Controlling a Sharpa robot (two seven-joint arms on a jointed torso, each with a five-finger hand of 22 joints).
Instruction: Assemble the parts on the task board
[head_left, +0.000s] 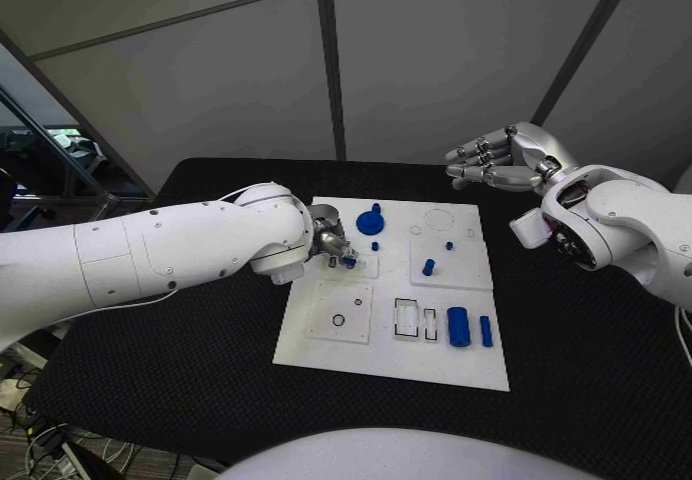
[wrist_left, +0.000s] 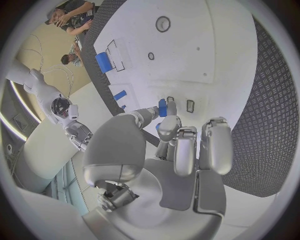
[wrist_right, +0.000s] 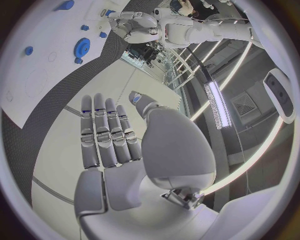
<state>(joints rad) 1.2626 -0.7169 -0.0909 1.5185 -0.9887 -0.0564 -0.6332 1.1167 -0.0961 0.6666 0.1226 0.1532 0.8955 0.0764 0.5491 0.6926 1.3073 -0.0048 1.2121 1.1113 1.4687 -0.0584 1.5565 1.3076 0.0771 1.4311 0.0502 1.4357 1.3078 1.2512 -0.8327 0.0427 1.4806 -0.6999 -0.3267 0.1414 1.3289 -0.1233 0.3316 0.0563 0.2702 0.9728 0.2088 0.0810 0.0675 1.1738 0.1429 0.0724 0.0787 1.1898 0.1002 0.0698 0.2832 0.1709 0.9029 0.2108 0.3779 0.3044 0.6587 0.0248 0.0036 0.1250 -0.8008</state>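
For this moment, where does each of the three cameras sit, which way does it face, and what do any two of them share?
Head view: from the robot's head, down at the black table and the task board; both white arms come in, left hand on the board, right hand raised beyond it.
Left wrist view: behind the left hand, facing the board, a small blue part at its fingertips.
Right wrist view: behind the right hand, fingers straight, holding nothing, facing across the board's edge.
Shared: head and left wrist views both show the blue cylinder.
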